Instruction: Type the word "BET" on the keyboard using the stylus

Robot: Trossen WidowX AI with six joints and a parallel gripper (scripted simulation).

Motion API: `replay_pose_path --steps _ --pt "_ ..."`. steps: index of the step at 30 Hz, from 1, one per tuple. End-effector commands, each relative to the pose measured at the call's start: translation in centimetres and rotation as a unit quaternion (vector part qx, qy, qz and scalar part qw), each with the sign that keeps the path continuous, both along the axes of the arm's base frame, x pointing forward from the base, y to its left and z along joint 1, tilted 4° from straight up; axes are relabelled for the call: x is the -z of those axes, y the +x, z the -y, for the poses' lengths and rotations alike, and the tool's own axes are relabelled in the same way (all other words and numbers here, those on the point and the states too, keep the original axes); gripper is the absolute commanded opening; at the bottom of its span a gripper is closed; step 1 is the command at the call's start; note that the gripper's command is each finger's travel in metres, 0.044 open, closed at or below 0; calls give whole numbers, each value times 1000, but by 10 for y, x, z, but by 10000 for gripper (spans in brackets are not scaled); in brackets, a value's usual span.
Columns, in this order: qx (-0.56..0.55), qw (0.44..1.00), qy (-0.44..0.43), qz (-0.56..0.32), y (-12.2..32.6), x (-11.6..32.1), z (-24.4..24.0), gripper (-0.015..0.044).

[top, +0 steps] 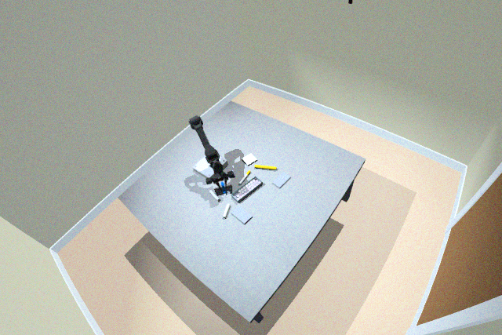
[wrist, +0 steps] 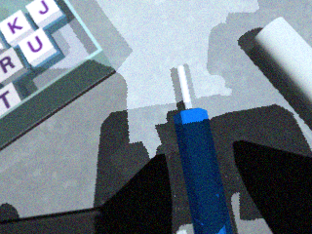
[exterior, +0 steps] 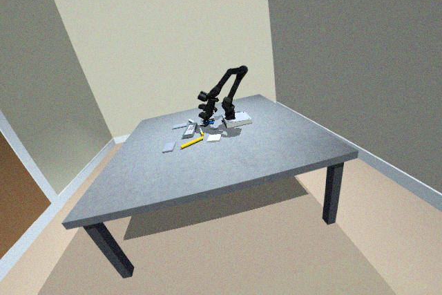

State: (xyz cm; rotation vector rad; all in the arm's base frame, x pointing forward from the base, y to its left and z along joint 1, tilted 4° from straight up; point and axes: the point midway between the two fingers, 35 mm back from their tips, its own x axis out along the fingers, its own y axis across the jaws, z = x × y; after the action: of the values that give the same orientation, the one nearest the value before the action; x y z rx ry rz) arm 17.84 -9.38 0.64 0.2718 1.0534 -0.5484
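While lying on the surface [top: 263, 250] [exterior: 214, 163] [wrist: 29, 185], blue stylus [top: 223, 187] [exterior: 209, 122] [wrist: 202, 171] with white tip, unheld between the parted fingers of the gripper [top: 223, 190] [exterior: 206, 122] [wrist: 200, 157], gaps on both sides; near keyboard [top: 248, 189] [exterior: 189, 130] [wrist: 49, 102] to one side, white cylinder [wrist: 292, 54] to the other.

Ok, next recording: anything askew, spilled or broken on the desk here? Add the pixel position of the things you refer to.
Nothing looks spilled or broken. The keyboard [top: 248, 190] [exterior: 189, 130] [wrist: 44, 112] sits at a slant to the desk edges [top: 307, 237] [exterior: 214, 194], with pens and flat pads strewn loosely around it, but that reads as ordinary clutter.
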Motion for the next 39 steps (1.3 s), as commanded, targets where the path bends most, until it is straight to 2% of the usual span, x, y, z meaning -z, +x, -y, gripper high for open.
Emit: replay_pose_path --steps 1,39 --pt "-1 1000 1 -4 -3 5 -1 150" --pt "-1 1000 1 -5 -3 16 -1 150"
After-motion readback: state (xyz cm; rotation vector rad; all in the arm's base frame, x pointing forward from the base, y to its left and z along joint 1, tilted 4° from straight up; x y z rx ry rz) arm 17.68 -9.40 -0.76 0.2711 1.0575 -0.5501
